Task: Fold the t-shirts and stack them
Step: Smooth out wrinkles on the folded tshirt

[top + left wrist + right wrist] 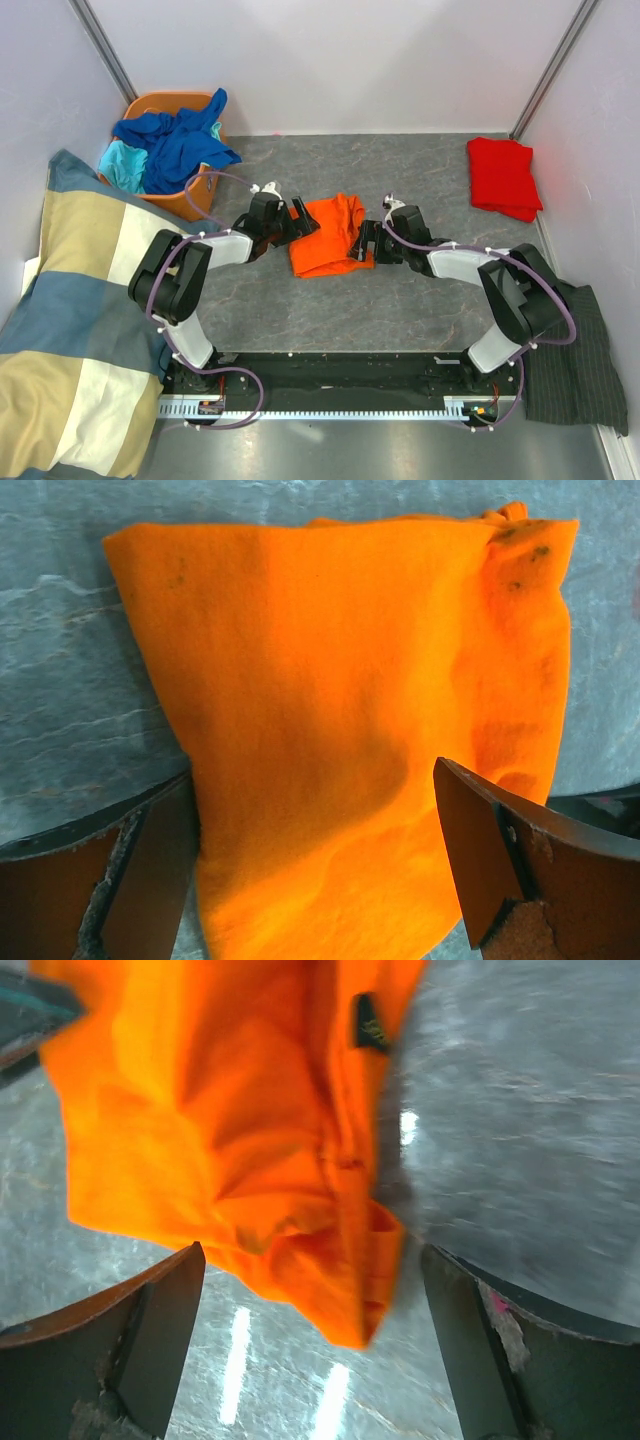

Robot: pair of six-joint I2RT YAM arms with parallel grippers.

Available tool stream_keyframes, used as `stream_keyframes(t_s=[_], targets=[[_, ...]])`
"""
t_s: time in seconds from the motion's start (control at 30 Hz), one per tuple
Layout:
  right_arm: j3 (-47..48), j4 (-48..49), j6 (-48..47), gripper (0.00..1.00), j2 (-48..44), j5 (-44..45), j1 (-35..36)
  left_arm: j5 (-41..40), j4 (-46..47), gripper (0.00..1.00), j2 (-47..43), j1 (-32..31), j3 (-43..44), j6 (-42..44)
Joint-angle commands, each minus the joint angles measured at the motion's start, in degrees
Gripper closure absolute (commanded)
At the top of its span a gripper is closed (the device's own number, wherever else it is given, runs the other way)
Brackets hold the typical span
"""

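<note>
Soft matt orange t-shirt (340, 710) cloth on grey marbled table (400, 300).

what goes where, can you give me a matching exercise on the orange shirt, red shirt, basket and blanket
Things:
1. orange shirt
2. red shirt
3. basket
4. blanket

Places:
a. far right
b. near left
c. centre
d. far left

Pairs: 1-c, 2-a, 3-d, 4-b
</note>
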Motion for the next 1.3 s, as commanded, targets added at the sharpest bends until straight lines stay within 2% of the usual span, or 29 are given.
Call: stream_keyframes(t_s=[0.0,0.33,0.53,0.73,0.83,0.93,1.13,1.27], targets=[[-2.9,8.3,0.2,0.02,3.4,-3.4,1.8,-1.2,-5.4,0.00,2.0,-0.8,-0.1,2.6],[-3.5,6.5,1.5,0.02,2.4,-4.7,4.8,-1.2,-5.4,0.00,3.4,-0.8,0.5,3.7],[-6.6,2.0,4.3,0.02,-3.6,-4.0,7.5,-0.8,-5.6,0.00,5.4,-0.8,2.8,4.1],[-4.7,-6.8,2.2,0.02,-11.8,10.2,7.1,-0.1,-5.7,0.00,6.3,-0.8,3.4,4.0],[-1.5,-8.8,1.7,0.02,-10.0,12.5,5.2,0.4,-5.7,0.00,6.6,-0.9,3.4,4.1],[1.1,-7.4,2.4,0.02,-3.3,11.9,2.6,0.4,-5.8,0.00,6.6,-0.9,3.3,4.6],[4.8,0.1,3.8,0.02,5.8,4.6,-1.8,-1.8,-11.8,0.00,7.9,-1.7,6.0,6.8],[5.7,1.9,4.9,0.02,7.1,1.0,-3.1,-4.6,-14.8,0.00,9.0,-3.0,7.4,8.3]])
